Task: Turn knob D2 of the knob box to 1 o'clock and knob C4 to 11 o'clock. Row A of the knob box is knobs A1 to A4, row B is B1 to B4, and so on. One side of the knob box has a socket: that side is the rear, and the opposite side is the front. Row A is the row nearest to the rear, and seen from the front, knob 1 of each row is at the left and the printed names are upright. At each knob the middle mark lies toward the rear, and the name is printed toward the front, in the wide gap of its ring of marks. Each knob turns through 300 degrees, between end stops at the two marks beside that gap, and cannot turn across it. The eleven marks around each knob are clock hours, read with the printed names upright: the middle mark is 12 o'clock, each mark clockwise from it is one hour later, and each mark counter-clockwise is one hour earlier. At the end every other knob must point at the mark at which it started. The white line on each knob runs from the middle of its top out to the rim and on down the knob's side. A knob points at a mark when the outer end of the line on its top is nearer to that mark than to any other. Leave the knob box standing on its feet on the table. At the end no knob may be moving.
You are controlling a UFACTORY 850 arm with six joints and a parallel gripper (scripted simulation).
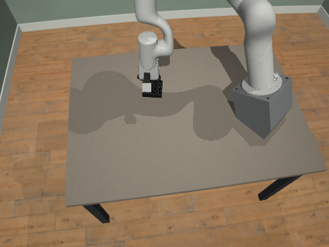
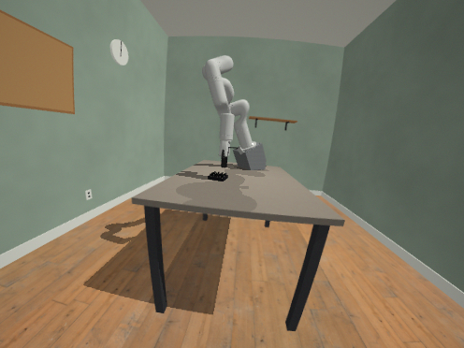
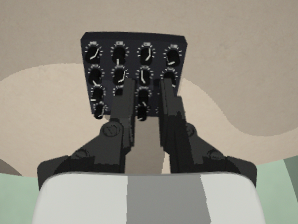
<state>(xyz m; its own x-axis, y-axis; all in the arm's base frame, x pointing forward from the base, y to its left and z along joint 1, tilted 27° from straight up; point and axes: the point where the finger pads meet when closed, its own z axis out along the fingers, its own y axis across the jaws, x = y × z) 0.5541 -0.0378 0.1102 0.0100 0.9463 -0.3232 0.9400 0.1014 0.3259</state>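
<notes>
One gripper [image 3: 148,106] hangs over one knob box [image 3: 135,70], its two dark fingers set narrowly apart with only a slim gap, and, judging by that gap and the height in the exterior view, closed on nothing. The box stands on the grey table [image 1: 186,156], well apart from the arm's grey pedestal [image 1: 263,106], directly beneath the wrist; in the wrist view it lies just ahead of and below the fingertips, its edges squared to the fingers' line. Sixteen knobs in a four-by-four grid would be expected; the far two rows show four each, while the near two rows are partly hidden behind the fingers. The fingertips appear to straddle a knob in the third column of the nearest rows, though which label it carries cannot be read. Which side is the box's rear cannot be told.
</notes>
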